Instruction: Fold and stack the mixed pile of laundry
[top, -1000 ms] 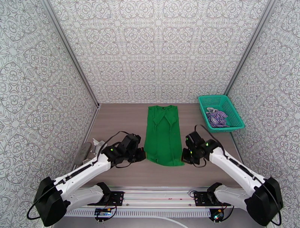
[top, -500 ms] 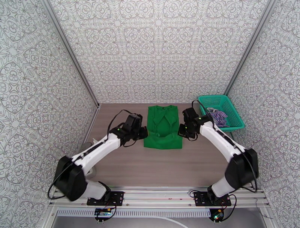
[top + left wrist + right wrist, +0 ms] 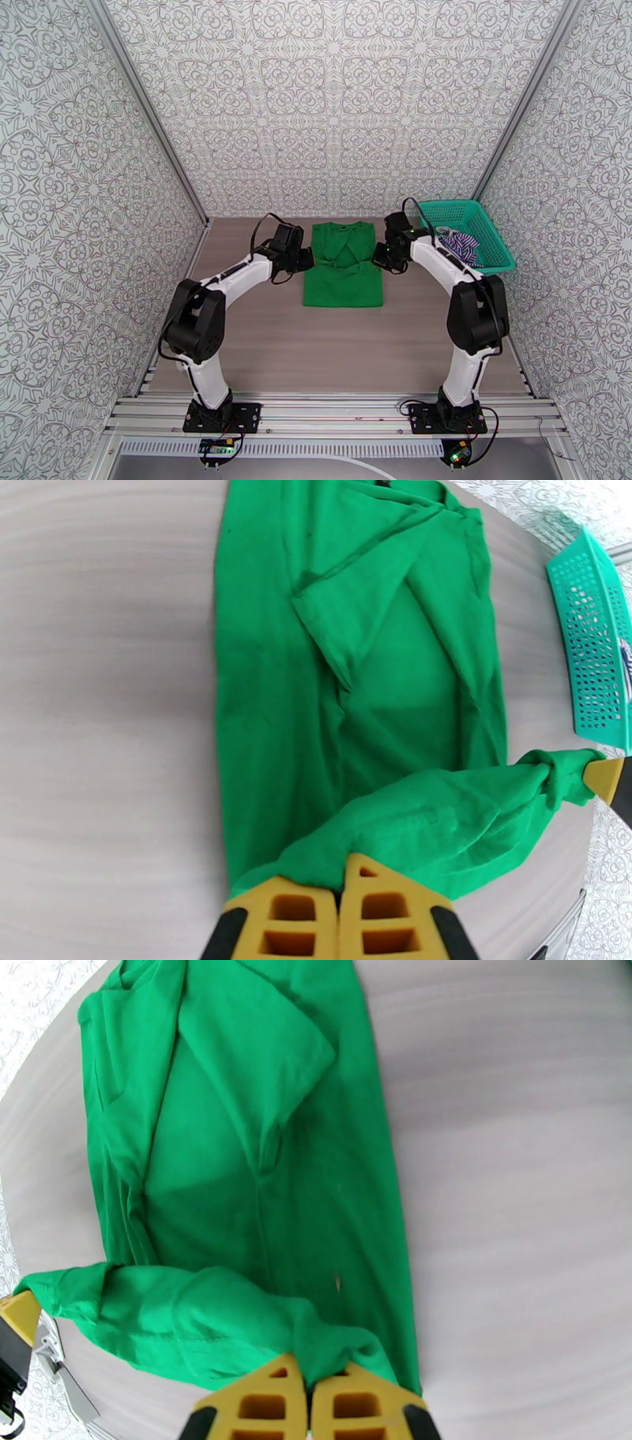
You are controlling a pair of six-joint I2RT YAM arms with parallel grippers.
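The bright green cloth [image 3: 343, 264] lies on the table's far middle, its near hem lifted and carried over itself. My left gripper [image 3: 304, 260] is shut on the hem's left corner, and my right gripper [image 3: 381, 258] is shut on the right corner. In the left wrist view the yellow fingers [image 3: 304, 914] pinch green cloth [image 3: 340, 677], which stretches to the other gripper's finger [image 3: 604, 776]. The right wrist view has its fingers [image 3: 268, 1402] pinching the green cloth [image 3: 261, 1157] too. The purple-and-white striped shirt [image 3: 462, 246] lies bunched in the basket.
A teal mesh basket [image 3: 466, 217] stands at the far right against the patterned wall, and shows at the right edge as the teal basket [image 3: 596, 646] in the left wrist view. Patterned walls close in the left, back and right. Bare wood-grain tabletop [image 3: 340, 347] spreads toward the arm bases.
Both grippers have carried the green cloth's near hem away from the bases toward the collar, so the cloth now lies folded to about two thirds of its earlier length.
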